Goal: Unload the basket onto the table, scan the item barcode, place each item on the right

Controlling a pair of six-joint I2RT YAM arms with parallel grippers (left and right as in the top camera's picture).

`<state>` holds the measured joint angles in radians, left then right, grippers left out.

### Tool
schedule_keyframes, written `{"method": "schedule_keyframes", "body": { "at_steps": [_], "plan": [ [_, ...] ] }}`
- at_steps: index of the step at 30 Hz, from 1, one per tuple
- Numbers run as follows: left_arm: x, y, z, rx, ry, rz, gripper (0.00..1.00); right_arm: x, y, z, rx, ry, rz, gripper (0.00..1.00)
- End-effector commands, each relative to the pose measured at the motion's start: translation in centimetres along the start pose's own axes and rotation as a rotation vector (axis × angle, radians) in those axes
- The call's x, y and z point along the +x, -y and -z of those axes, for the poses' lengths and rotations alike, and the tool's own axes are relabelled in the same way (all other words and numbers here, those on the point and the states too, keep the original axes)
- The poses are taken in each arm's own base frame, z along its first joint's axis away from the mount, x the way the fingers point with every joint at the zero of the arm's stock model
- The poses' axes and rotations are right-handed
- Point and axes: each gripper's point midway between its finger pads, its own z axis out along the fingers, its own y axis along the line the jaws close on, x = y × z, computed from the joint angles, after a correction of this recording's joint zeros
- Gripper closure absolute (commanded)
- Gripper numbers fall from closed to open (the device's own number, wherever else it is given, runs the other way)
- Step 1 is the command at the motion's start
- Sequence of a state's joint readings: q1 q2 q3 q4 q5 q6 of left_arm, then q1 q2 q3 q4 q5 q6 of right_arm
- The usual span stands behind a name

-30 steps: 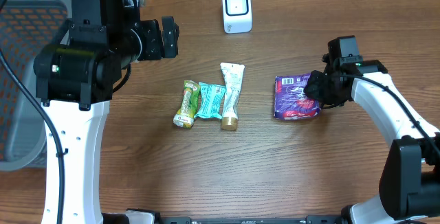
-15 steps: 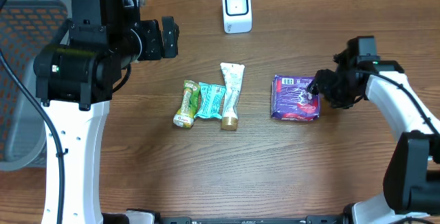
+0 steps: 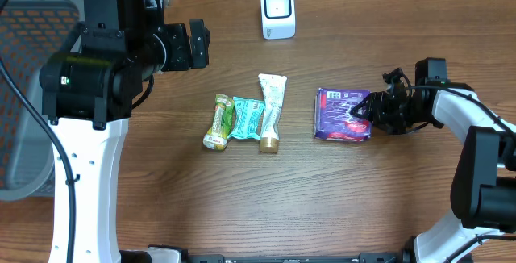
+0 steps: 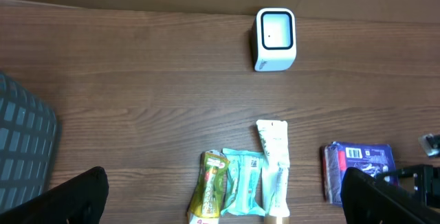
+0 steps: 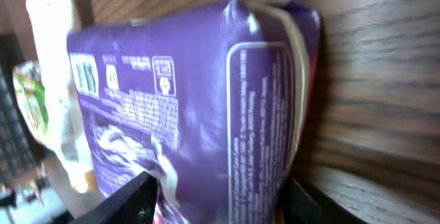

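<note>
The right gripper (image 3: pixel 372 114) has swung down low to the table and nudged the purple plastic packet (image 3: pixel 343 114) slightly away from itself. Its fingers straddle the packet's near end, but I cannot tell whether they pinch it. A good grasp closes squarely on that edge and leaves the barcode (image 5: pixel 86 73) uncovered for the white boxy scanner (image 3: pixel 277 10), well beyond the packet. The left gripper (image 3: pixel 193 45) hangs spread wide, unmoved.
</note>
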<state>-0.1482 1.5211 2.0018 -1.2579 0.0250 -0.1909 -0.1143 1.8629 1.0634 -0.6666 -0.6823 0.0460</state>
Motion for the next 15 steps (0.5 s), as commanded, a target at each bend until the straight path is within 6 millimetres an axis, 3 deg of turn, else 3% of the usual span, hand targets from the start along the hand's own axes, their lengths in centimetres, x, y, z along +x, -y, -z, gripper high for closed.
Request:
{"method": "schedule_keyframes", "body": {
  "at_steps": [1, 9, 15],
  "plan": [
    [0.0, -0.3, -0.2, -0.010, -0.003, -0.009, 0.01, 0.7, -0.2, -0.6, -0.046, -0.008, -0.015, 0.58],
    [0.0, -0.3, -0.2, -0.010, -0.003, -0.009, 0.00, 0.2, -3.1, 0.3, -0.176, -0.017, -0.008, 0.81],
    [0.0, -0.3, -0.2, -0.010, -0.003, -0.009, 0.01, -1.2, -6.9, 4.1, -0.139, -0.028, 0.018, 0.85]
  ]
}}
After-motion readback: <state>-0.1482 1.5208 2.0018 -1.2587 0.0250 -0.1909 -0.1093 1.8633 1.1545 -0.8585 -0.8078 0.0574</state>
